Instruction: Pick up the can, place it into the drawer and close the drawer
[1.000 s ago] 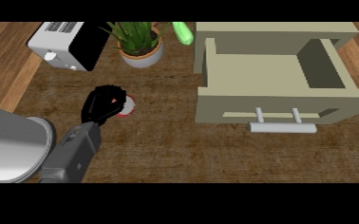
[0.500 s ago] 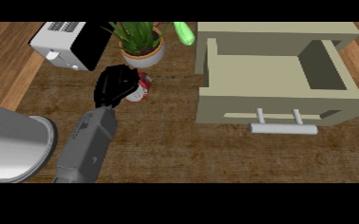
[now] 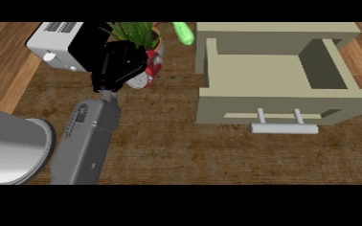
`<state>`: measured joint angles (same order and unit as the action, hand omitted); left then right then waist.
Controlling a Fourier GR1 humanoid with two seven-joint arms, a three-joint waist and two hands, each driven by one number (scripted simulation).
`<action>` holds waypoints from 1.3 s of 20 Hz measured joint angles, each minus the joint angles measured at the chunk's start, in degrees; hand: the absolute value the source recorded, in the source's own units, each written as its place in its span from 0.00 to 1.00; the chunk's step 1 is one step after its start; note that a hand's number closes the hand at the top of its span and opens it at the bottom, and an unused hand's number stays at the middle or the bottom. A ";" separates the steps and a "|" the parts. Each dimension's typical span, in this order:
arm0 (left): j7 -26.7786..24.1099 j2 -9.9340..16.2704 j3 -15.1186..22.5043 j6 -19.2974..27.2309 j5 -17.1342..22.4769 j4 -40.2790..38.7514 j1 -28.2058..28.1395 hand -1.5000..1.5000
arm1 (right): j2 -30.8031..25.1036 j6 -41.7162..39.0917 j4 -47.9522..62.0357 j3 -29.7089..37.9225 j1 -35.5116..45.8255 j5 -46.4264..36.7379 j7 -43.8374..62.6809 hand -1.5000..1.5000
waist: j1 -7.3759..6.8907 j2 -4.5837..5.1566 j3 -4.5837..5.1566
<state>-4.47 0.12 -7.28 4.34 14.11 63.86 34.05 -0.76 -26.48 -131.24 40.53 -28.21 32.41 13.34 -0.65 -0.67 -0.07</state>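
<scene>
Left robot hand: positioned at the 10 o'clock sector of the head view, at the end of a grey forearm that enters from the lower edge at 7 o'clock. The fingers are curled round the can — the hand holds it, and the can is largely hidden behind the black hand. Only the can's red-and-white side and pale end face show, on the hand's 3 o'clock side.

Can: tilted, in the hand's hold directly in front of the potted plant. Whether it is clear of the brown worktop cannot be told from this view.

Drawer: pulled open, at the 2 o'clock sector, well apart from the can. Its beige interior is visible; the front panel carries a pale bar handle facing 6 o'clock.

Other items: a white and black toaster at 10 o'clock, just beside the hand; a green elongated object at 12 o'clock, between plant and drawer; a large grey rounded body at 8 o'clock.

Right robot hand — not visible in the view
</scene>
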 measured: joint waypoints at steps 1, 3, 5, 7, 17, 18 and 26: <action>1.49 -0.03 1.30 1.66 0.08 2.44 -0.37 1.00 | 0.15 0.13 0.14 -0.61 -0.11 -0.70 -0.59 0.00 | 0.15 0.08 0.00; 5.24 -0.06 3.13 4.57 -0.30 6.81 0.13 1.00 | 0.07 0.08 0.16 -0.72 0.22 -0.80 -0.44 0.00 | 0.34 0.20 0.01; 8.67 0.00 5.16 7.67 -0.61 10.05 1.06 1.00 | -0.16 -0.38 0.50 -0.61 0.79 -0.63 -0.26 0.00 | 0.53 0.30 0.03; 10.03 -0.03 6.97 10.05 -0.67 11.74 1.88 1.00 | -0.09 -0.96 0.71 -0.23 0.85 -0.08 -0.04 0.00 | 0.81 0.39 0.03; 15.67 -0.11 11.35 20.58 -0.43 6.47 15.95 1.00 | -0.07 -0.64 0.35 0.05 3.21 -0.07 1.73 0.00 | 1.51 0.67 0.06; 15.39 -0.11 11.79 21.36 -0.04 5.16 17.24 1.00 | 0.07 -0.76 -0.11 0.13 3.09 -0.06 1.94 0.00 | 1.61 0.68 0.05; 12.52 -0.12 14.90 26.80 4.30 -5.04 27.59 1.00 | -0.02 0.36 0.49 -1.56 5.58 -2.26 2.42 0.00 | 2.03 0.80 0.05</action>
<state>8.05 0.00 7.62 31.14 18.40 58.82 61.64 -0.78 -26.12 -130.74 38.97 -22.63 30.15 15.76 1.38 0.13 -0.02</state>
